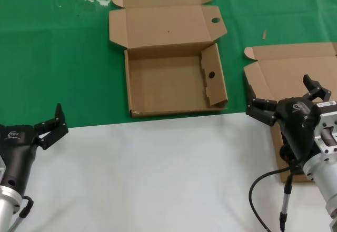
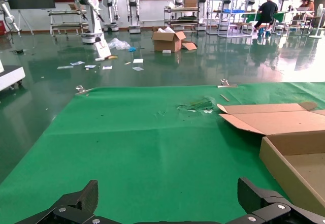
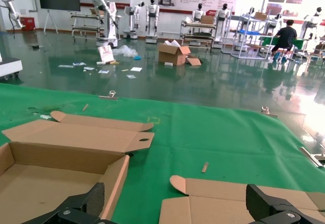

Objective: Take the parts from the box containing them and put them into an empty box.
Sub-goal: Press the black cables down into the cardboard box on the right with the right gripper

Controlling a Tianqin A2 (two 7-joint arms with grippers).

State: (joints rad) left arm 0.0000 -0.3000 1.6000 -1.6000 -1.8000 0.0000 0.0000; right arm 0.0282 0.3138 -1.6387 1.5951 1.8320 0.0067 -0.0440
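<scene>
R end effector [image 1: 287, 99] hiding box interior [image 1: 274, 79]

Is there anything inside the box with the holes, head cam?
No. The box with the holes lies open in the head view with only bare cardboard floor showing inside, no cables.

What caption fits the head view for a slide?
Open left gripper and right gripper flank an empty cardboard box on green cloth; the right hovers over a second box.
</scene>
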